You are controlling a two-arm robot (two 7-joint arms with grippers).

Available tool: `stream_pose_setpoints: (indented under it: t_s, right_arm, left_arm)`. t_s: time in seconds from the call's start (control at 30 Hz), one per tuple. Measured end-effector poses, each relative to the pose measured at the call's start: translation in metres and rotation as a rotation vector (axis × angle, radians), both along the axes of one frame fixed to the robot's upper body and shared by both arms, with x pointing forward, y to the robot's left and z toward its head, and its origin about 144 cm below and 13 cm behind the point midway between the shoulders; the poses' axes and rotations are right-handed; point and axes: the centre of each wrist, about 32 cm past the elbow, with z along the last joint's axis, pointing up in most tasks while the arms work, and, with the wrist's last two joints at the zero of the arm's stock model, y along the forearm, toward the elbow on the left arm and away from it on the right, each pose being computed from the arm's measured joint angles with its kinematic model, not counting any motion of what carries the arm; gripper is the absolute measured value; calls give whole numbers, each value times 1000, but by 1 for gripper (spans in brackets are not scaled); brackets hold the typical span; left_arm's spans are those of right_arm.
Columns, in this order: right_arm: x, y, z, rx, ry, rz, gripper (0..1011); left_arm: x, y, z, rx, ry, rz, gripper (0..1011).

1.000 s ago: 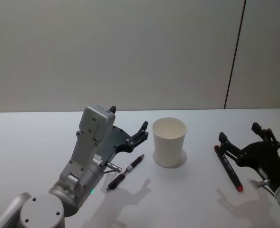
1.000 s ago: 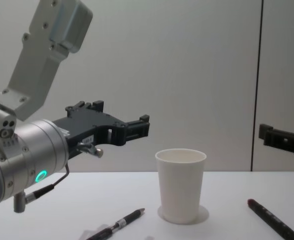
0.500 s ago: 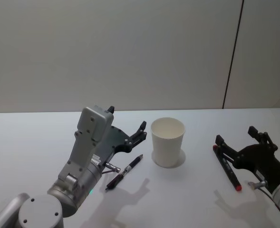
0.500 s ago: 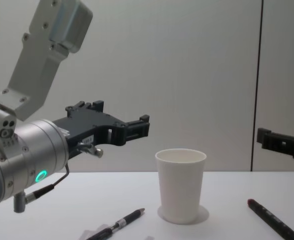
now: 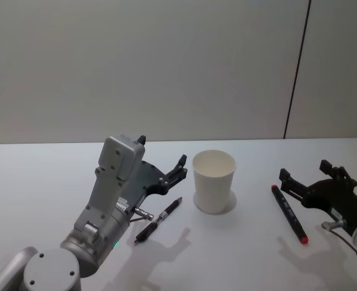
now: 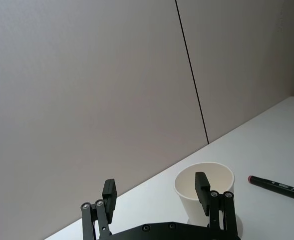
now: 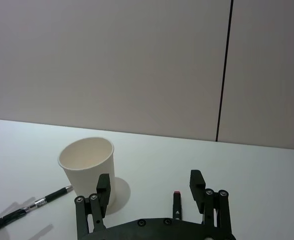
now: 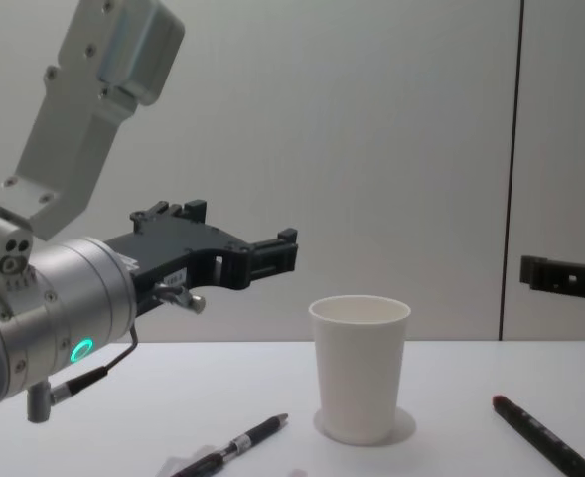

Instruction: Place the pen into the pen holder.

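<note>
Closest to you, the left arm rises from the lower left of the head view. Your left gripper [image 5: 163, 153] hangs above the white table [image 5: 239, 260], its jaws spread wide with nothing between them. On the table beneath it and a little to its right lies the black pen [image 5: 160, 219], slanted, with its far end aimed toward the pen holder [image 5: 214, 182] but apart from it.

On the other side, your right gripper [image 5: 304, 170] also stands open and empty. The chest view shows it raised off the table, at about the height of the cup's rim or a little above. The red-ended marker [image 5: 289, 212] lies flat on the table below it, running away from you, with its far end under the gripper's fingers. In the right wrist view that end sits between the two open fingers, with no contact to be seen.

Between the two arms and a little farther back, the pen holder stands upright on the table. It is a plain white paper cup with a rolled rim, its mouth open, and what shows of its inside is bare. Neither pen touches it: the black pen lies to its left, the marker well to its right.

Behind everything runs a pale grey wall [image 5: 136, 66], crossed at the right by a thin dark vertical seam [image 5: 296, 73].
</note>
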Motion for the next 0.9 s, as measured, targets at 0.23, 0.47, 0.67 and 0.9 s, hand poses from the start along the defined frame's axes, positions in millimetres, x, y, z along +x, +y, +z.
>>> stream_pose_setpoints:
  t_s: [0.23, 0.47, 0.67, 0.9]
  right_arm:
    - [8, -4, 8, 2, 56, -11, 1002]
    - [17, -6, 16, -7, 116, -18, 1002]
    - [25, -6, 22, -26, 168, -20, 1002]
    - [34, -3, 28, -55, 234, -13, 1002]
  left_arm:
    - [0, 0, 0, 0, 0, 0, 1004]
    - [0, 0, 0, 0, 0, 0, 1004]
    - [0, 0, 0, 0, 0, 0, 1004]
    - [0, 0, 0, 0, 0, 0, 1004]
